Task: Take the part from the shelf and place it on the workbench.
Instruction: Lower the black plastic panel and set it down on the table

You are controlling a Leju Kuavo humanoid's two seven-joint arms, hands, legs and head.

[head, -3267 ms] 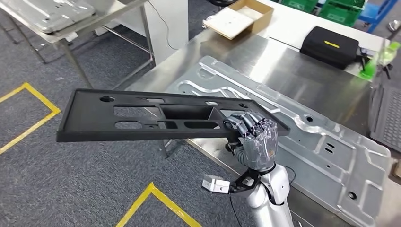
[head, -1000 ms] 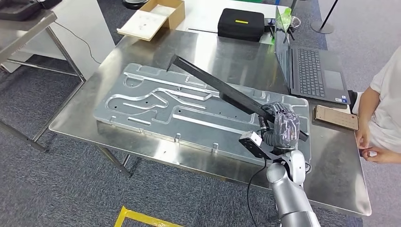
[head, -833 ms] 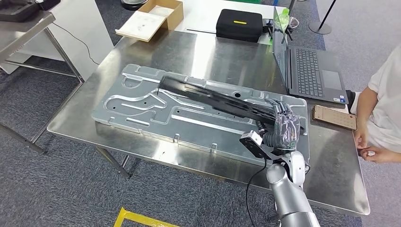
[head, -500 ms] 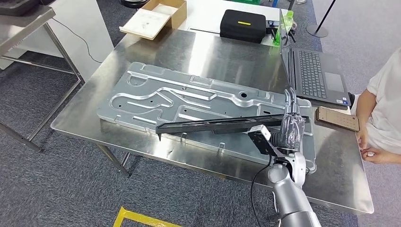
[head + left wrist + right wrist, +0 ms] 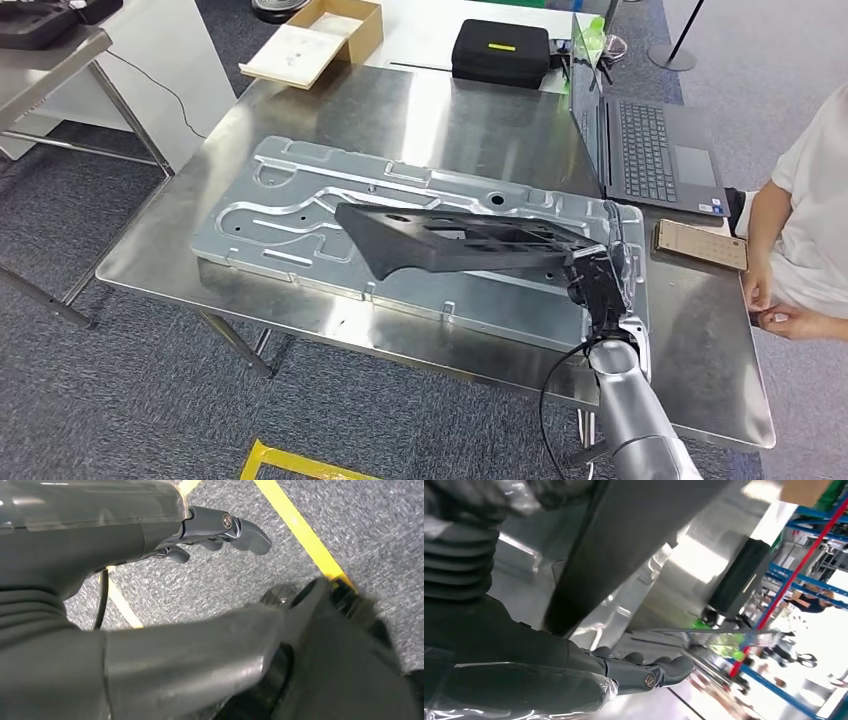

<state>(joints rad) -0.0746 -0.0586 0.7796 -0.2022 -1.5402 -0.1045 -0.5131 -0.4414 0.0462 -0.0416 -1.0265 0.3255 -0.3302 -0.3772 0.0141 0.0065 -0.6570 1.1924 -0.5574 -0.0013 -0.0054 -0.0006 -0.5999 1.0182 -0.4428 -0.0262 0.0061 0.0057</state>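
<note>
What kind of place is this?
Probably a factory workshop or test floor: a steel workbench carrying a stamped metal panel, yellow floor lines, and blue racking.

The part point(image 5: 450, 245) hangs over the metal panel point(image 5: 300, 215), seemingly apart, on the workbench point(image 5: 460, 120).

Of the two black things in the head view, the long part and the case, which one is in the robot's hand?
The long black part, held at one end by the right hand above the metal panel. The black case sits at the far edge of the table, untouched.
</note>
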